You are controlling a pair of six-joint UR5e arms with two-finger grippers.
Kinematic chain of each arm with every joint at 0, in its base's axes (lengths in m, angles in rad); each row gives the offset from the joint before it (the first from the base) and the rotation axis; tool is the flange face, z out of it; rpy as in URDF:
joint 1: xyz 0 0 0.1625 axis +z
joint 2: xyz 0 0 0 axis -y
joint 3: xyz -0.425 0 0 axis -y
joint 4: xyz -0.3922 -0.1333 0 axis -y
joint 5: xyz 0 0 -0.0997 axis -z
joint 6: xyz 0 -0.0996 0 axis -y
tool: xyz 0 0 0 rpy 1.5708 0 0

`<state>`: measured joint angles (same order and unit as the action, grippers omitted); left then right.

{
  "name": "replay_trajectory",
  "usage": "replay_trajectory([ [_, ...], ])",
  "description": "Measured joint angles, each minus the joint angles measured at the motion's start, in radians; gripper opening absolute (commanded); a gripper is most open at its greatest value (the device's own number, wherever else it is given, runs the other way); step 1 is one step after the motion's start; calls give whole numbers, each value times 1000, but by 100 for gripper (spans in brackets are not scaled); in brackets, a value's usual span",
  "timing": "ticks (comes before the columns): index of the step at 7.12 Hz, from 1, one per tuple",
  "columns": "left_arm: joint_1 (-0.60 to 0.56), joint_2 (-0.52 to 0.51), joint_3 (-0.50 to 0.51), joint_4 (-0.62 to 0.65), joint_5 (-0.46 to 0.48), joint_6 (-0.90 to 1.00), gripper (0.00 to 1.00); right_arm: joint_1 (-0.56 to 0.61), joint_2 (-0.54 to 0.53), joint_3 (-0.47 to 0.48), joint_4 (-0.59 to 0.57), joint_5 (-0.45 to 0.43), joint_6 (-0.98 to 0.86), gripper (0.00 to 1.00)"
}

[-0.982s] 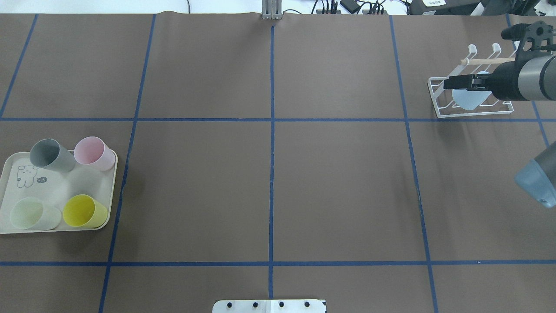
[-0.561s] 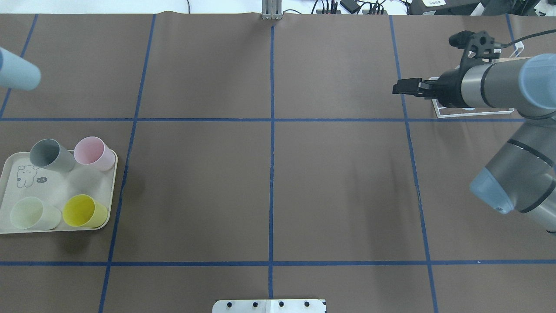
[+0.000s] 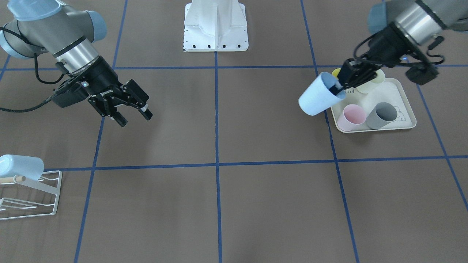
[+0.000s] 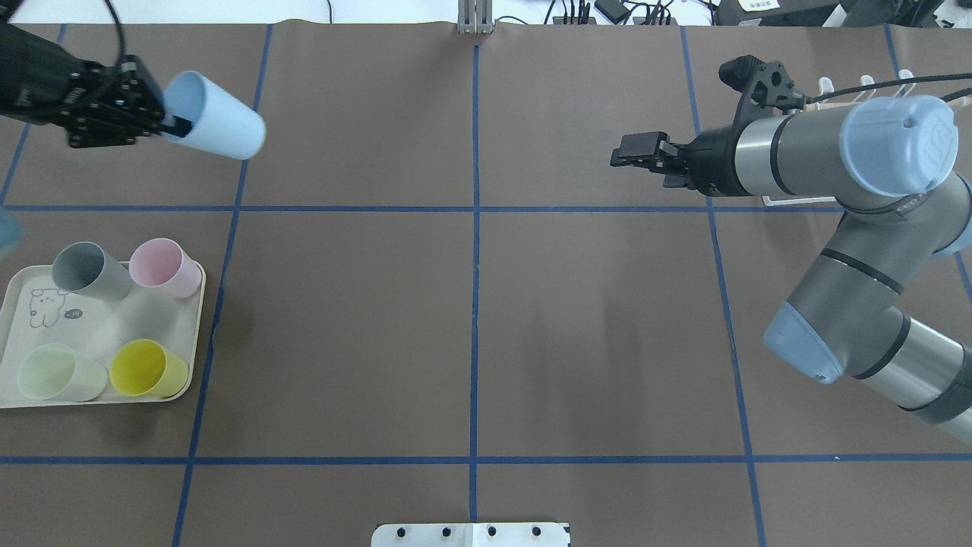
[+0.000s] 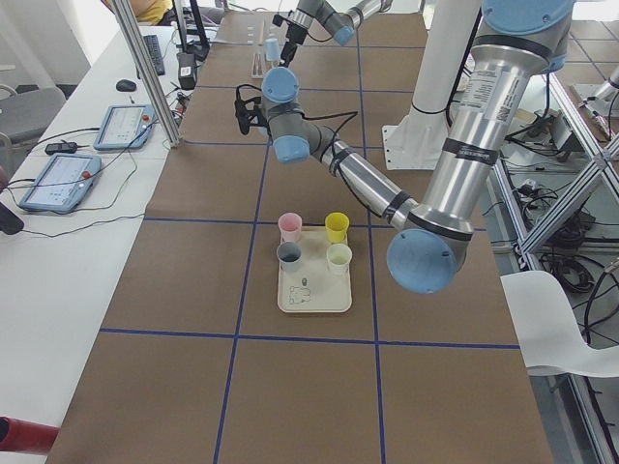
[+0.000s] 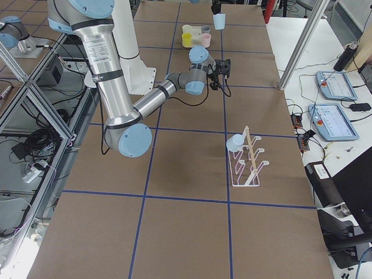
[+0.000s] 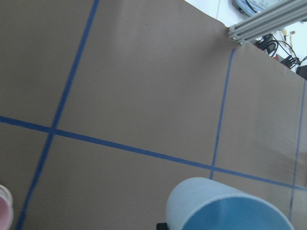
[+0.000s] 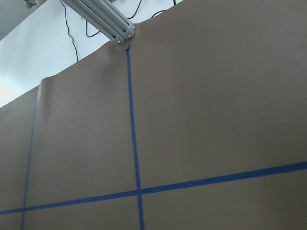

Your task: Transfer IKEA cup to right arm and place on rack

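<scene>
A light blue IKEA cup (image 4: 220, 120) hangs on its side above the table's far left, mouth toward the arm. My left gripper (image 4: 168, 126) is shut on its rim, one finger inside and one outside; in the front view the cup (image 3: 317, 98) and gripper (image 3: 339, 86) hang beside the tray. The left wrist view shows the cup's rim (image 7: 225, 203). My right gripper (image 4: 627, 151) is open and empty over the far right-centre, its fingers spread (image 3: 134, 117). The white wire rack (image 3: 33, 197) carries another light blue cup (image 3: 16, 166); my right arm hides most of the rack (image 4: 797, 201) from overhead.
A cream rabbit-print tray (image 4: 99, 327) at the near left holds a grey cup (image 4: 89, 271), a pink cup (image 4: 163, 267), a pale green cup (image 4: 57, 374) and a yellow cup (image 4: 146, 369). Brown table cover with blue tape lines lies between the arms.
My right gripper left the rack, with a blue cup staying on it, and moved left toward the centre. My left gripper came in from the left carrying the blue cup.
</scene>
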<state>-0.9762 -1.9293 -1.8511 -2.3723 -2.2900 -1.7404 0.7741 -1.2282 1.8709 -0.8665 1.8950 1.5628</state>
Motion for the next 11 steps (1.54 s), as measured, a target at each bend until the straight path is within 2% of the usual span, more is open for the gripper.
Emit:
replay_trajectory([
  [2,113,-57,110,-416,195,-342,0,-3,62,37,78,27,299,99],
  [4,145,-65,187,-732,329,-538,0,-17,79,28,260,29,534,99],
  [5,178,-82,222,-851,402,-627,0,-28,87,24,330,26,602,99],
  [7,283,-168,282,-974,532,-724,0,-39,99,8,487,21,701,99],
  [9,323,-197,300,-1025,564,-739,0,-47,101,-3,614,14,763,99],
  [11,333,-204,301,-1035,567,-742,0,-48,109,-6,660,-15,797,99],
])
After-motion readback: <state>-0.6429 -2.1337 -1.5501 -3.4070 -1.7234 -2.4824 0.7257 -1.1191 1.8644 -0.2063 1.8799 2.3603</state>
